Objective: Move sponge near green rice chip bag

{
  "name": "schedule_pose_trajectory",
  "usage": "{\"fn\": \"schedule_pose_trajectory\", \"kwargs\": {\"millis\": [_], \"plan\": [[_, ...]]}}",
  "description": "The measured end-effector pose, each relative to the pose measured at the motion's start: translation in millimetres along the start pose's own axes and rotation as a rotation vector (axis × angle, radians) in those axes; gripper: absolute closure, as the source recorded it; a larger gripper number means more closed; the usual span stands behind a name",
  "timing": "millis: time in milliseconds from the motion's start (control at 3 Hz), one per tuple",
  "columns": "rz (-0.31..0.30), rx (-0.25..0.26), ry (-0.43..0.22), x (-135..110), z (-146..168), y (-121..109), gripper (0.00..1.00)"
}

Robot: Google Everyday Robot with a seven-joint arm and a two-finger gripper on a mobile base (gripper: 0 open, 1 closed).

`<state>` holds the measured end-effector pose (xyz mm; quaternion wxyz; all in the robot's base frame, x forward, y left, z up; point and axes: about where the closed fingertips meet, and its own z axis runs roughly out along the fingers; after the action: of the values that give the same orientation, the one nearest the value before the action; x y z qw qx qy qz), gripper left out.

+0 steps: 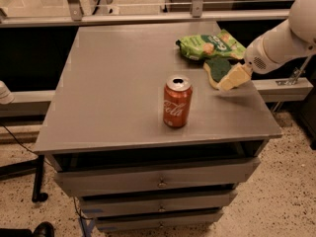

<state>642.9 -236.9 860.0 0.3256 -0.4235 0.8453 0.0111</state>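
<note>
The sponge (217, 68), dark green on top with pale yellow foam at its edge, is at the right side of the grey table (123, 83), just in front of the green rice chip bag (210, 44) and touching or nearly touching it. The bag lies flat at the table's back right. My gripper (234, 77) comes in from the right on the white arm (276, 43) and sits right against the sponge's right side, low over the table. I cannot tell whether the sponge rests on the table or is held.
A red cola can (177, 101) stands upright near the table's front middle, left of the sponge. The table's right edge is close behind the gripper. Drawers (158, 181) sit below the top. A rail and glass run along the back.
</note>
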Motion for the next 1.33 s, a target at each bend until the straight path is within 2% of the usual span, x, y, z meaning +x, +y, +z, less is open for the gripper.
{"fn": "schedule_pose_trajectory", "kwargs": {"millis": [333, 667, 1000, 1333], "plan": [[-0.047, 0.01, -0.016, -12, -12, 8, 0.0], [-0.141, 0.025, -0.089, -39, -36, 24, 0.0], [-0.239, 0.027, -0.144, -35, -68, 32, 0.0], [-0.261, 0.042, -0.189, 8, -105, 23, 0.0]]}}
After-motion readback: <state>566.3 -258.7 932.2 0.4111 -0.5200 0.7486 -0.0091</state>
